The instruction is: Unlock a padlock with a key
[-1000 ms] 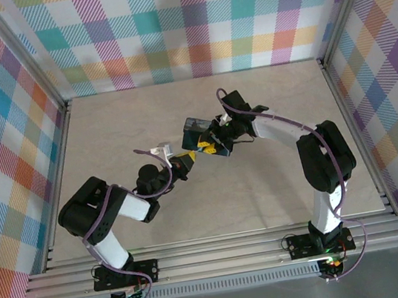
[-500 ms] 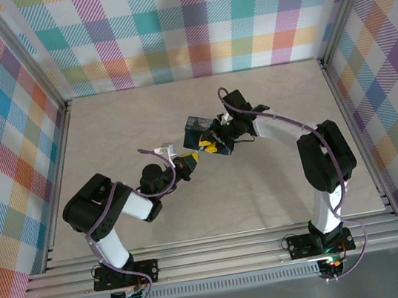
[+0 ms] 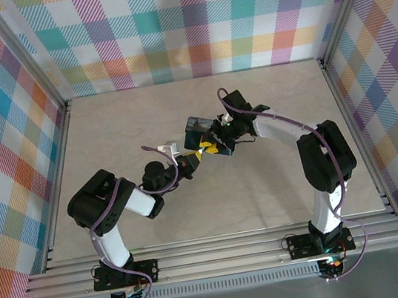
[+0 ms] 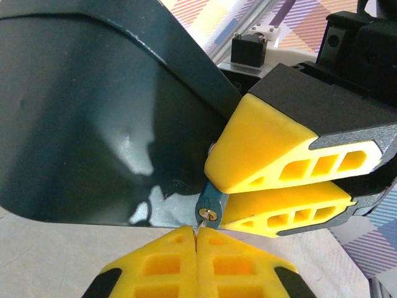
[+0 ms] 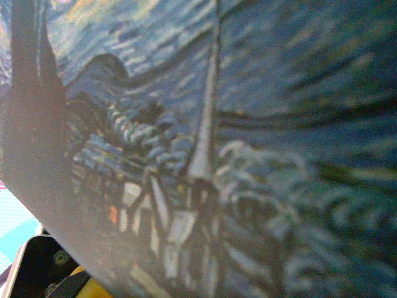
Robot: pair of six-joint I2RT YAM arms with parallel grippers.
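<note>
1. Pressing flush against each other, the ribbed yellow plastic fingers of the left gripper (image 4: 195,239) are clenched on a thin silvery sliver, the key (image 4: 197,230); no more than its tip shows.
2. That tip meets a round brass keyway in the end face of the padlock (image 4: 209,203), a tiny blue body with softly rounded edges.
3. The padlock sits grasped in the right gripper (image 4: 216,193), whose two wedge-shaped yellow fingers (image 4: 267,149) have open cut-out cells and matte black mounts.
4. Just beside the padlock curves the tin (image 4: 93,124), its wall glossy and dark teal, with pale smeared highlights. The shackle is hidden.
5. From the right wrist, the tin's painted face is a blur of swirling blue strokes, small houses and a pointed spire.
6. From above, both arms meet near the middle of the smooth, pale beige tabletop (image 3: 120,123).
</note>
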